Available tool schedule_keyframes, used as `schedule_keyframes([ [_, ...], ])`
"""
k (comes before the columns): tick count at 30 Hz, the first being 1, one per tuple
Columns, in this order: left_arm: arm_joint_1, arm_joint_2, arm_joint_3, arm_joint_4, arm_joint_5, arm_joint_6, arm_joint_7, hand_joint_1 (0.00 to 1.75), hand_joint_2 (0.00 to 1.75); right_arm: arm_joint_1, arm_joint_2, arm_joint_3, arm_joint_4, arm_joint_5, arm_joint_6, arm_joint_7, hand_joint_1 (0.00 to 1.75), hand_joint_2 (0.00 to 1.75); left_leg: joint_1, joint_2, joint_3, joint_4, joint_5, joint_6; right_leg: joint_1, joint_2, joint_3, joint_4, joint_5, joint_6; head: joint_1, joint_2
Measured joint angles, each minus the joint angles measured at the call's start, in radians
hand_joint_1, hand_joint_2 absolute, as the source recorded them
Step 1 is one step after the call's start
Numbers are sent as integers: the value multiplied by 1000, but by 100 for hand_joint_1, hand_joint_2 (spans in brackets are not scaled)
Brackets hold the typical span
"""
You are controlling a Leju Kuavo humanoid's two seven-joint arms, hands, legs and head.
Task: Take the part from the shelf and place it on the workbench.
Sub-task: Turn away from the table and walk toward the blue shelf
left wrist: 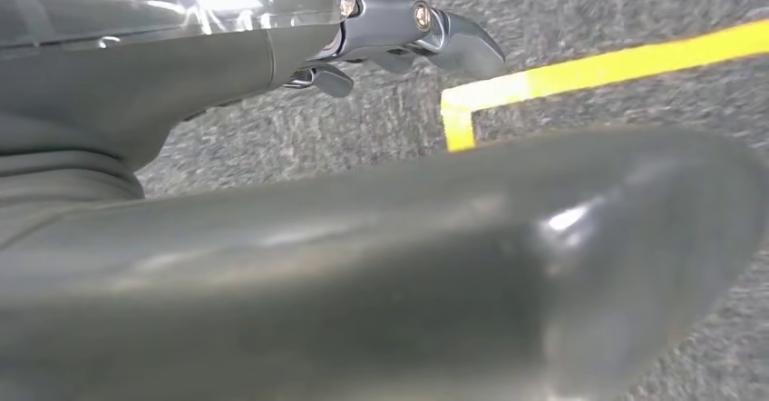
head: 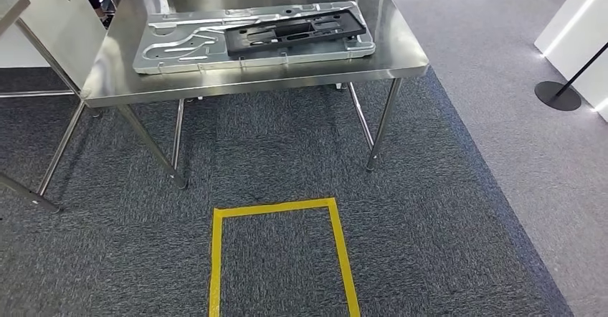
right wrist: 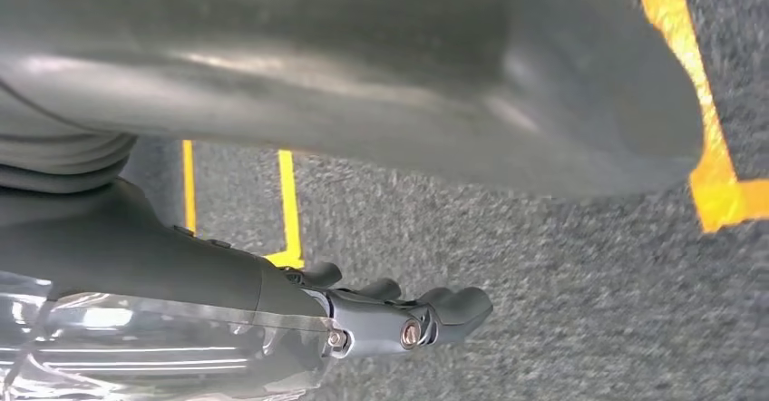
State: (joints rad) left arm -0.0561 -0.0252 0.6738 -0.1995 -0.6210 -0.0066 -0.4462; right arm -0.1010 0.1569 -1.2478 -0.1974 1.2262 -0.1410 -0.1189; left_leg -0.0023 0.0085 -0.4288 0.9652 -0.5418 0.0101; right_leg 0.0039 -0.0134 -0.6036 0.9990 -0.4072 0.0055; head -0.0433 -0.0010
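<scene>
A steel workbench (head: 287, 80) stands ahead of me on grey carpet. On it lies a long silver stamped panel (head: 179, 48), and a black flat part (head: 294, 31) with cut-outs rests across the panel's right half. My left hand (left wrist: 363, 238) hangs over the carpet, its thick thumb near the camera and its dark fingers (left wrist: 453, 43) stretched out with nothing in them. My right hand (right wrist: 363, 74) hangs the same way, its fingers (right wrist: 435, 315) loosely extended and empty. Both hands are well away from the bench.
A yellow tape rectangle (head: 276, 207) marks the carpet just before the bench; its lines also cross both wrist views. Another steel table (head: 14, 5) stands at the far left. A black stanchion base (head: 557, 96) and a white wall panel (head: 581, 23) are at the right.
</scene>
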Motion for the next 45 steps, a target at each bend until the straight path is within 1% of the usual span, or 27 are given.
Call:
schedule_keyframes([
  [2, 1, 0, -1, 0, -1, 0, 0, 0, 0, 0, 0, 1, 0, 1, 2, -7, 0, 0, 2, 3, -14, -6, 16, 14, -2, 2, -8, 5, 0, 12, 0, 0],
  [3, 2, 0, -1, 0, -1, 1, 1, 0, 0, 1, 0, 1, 0, 1, 3, -10, 0, 0, 4, 4, -24, -8, 28, 22, -4, 4, -17, 24, -26, 18, 0, 0],
  [6, 2, 1, -1, 0, -2, 2, 3, 0, 0, 2, 1, 1, 1, 0, 6, -13, 0, 0, 5, 6, -68, -8, 64, 34, -11, 9, -63, 185, -173, 30, 0, 0],
  [7, 2, 1, -1, 0, -2, 3, 4, 0, 0, 2, 1, 0, 1, -1, 7, -13, 0, 0, 4, 6, -83, -6, 75, 33, -13, 9, -73, 243, -201, 33, 0, 0],
  [8, 3, 1, 0, 0, -1, 4, 6, 0, 0, 2, 1, 0, 1, -1, 8, -13, 0, 0, 4, 7, -99, -3, 86, 32, -14, 9, -71, 279, -202, 36, 0, 0],
  [10, 3, 1, 0, 0, 2, 6, 11, 0, 0, 2, 1, 0, 1, -2, 7, -13, 0, 0, 5, 7, -132, 7, 104, 27, -18, 9, -17, 250, -151, 39, 0, 0],
  [12, 3, 0, 0, 0, 5, 8, 16, 0, 0, 0, 1, 0, 1, -3, 5, -12, 0, 0, 4, 6, -160, 22, 116, 20, -18, 9, 90, 112, -118, 34, 0, 0],
  [14, 3, -1, 0, 0, 8, 10, 18, 0, 0, -4, 1, 1, 1, -3, 4, -12, 0, 0, 1, 6, -177, 34, 126, 9, -14, 9, 165, -9, -137, 22, 0, 0],
  [17, 3, -2, 1, 0, 11, 15, 22, 0, 0, -2, 1, 1, 1, -4, 2, -12, 0, 0, 3, 6, -188, 40, 139, -10, -12, 7, 169, -42, -139, -2, 0, 0],
  [18, 4, -2, 1, 0, 11, 17, 23, 0, 0, -1, 2, 0, 1, -5, 2, -11, 0, 0, 5, 4, -195, 53, 126, -15, -13, 5, 164, -44, -131, -10, 0, 0],
  [20, 7, -4, 2, 0, 11, 17, 24, 0, 0, 1, 2, 0, 1, -5, 2, -10, 0, 0, 10, 2, -227, 140, 54, -24, -14, 2, 152, -45, -117, -23, 0, 0],
  [22, 9, -7, 3, 0, 11, 17, 24, 0, 0, 2, 2, 0, 1, -6, 6, -8, 0, 0, 13, 2, -268, 272, -22, -32, -12, 2, 136, -42, -107, -27, 0, 0],
  [23, 10, -7, 3, 0, 11, 16, 24, 0, 0, 4, 2, 0, 1, -7, 11, -7, 0, 0, 14, 2, -275, 313, -35, -33, -11, 2, 129, -39, -103, -26, 0, 0],
  [24, 10, -8, 3, 0, 11, 14, 24, 0, 0, 5, 2, 0, 1, -8, 19, -6, 0, 44, 14, 2, -265, 318, -29, -34, -10, 2, 123, -35, -101, -25, 0, 0],
  [26, 11, -8, 4, 0, 10, 10, 24, 0, 0, 7, 2, 0, 2, -15, 42, 4, 0, 131, 14, 2, -192, 216, 23, -30, -10, 3, 115, -28, -99, -22, 0, 0],
  [27, 10, -8, 4, 0, 10, 9, 24, 0, 0, 7, 2, -1, 2, -20, 53, 13, 0, 131, 13, 1, -146, 144, 42, -25, -9, 3, 112, -26, -98, -19, 0, 0],
  [28, 10, -8, 4, 0, 8, 7, 25, 0, 0, 7, 2, -1, 2, -24, 63, 23, 0, 87, 11, 1, -110, 84, 54, -20, -8, 3, 109, -24, -98, -15, 0, 0],
  [30, 10, -8, 4, 0, 3, 4, 26, 0, 0, 6, 2, -2, 3, -29, 79, 40, 0, 87, 7, 0, -84, 31, 53, -11, -6, 3, 104, -21, -94, -5, 0, 0],
  [32, 10, -8, 4, 0, -3, 3, 29, 0, 0, 5, 2, -3, 3, -32, 87, 51, 0, 175, 8, 1, -89, 22, 57, 1, -6, 3, 100, -18, -93, 8, 0, 0],
  [34, 9, -8, 4, 0, -7, 2, 32, 0, 0, 5, 2, -3, 3, -35, 88, 59, 0, 175, 12, 1, -91, 14, 64, 16, -7, 6, 82, 19, -121, 19, 0, 0],
  [37, 5, -8, 4, 0, -10, 0, 40, 0, 0, 8, 2, -3, 3, -35, 78, 78, 0, 175, 11, 3, -99, 12, 70, 29, -15, 10, -10, 205, -213, 32, 0, 0],
  [38, 5, -8, 5, 0, -10, -1, 44, 0, 0, 9, 2, -3, 3, -34, 75, 83, 0, 175, 10, 3, -101, 14, 70, 30, -19, 11, -35, 255, -225, 38, 0, 0],
  [39, 5, -8, 5, 0, -10, 0, 47, 0, 44, 10, 2, -3, 3, -32, 74, 85, 0, 131, 11, 3, -102, 16, 70, 30, -24, 11, -42, 270, -218, 43, 0, 0],
  [40, 5, -9, 6, 0, -9, 0, 51, 0, 87, 11, 2, -3, 3, -31, 74, 85, 0, 87, 11, 2, -103, 19, 69, 29, -29, 11, -30, 244, -191, 49, 0, 0],
  [42, 4, -10, 9, 0, -6, 2, 62, 0, 175, 11, 1, -3, 3, -32, 79, 77, 0, 0, 13, 1, -106, 31, 64, 25, -41, 10, 33, 112, -122, 62, 0, 0],
  [44, 3, -11, 15, 0, -5, 4, 70, 0, 175, 9, 1, -3, 3, -34, 86, 67, 0, 0, 8, 0, -114, 49, 55, 16, -44, 13, 75, 16, -91, 61, 0, 0],
  [45, 2, -11, 18, 0, -5, 4, 71, 0, 175, 8, 1, -3, 3, -36, 89, 65, 0, 0, 5, 0, -118, 54, 52, 12, -43, 14, 78, 3, -93, 56, 0, 0],
])
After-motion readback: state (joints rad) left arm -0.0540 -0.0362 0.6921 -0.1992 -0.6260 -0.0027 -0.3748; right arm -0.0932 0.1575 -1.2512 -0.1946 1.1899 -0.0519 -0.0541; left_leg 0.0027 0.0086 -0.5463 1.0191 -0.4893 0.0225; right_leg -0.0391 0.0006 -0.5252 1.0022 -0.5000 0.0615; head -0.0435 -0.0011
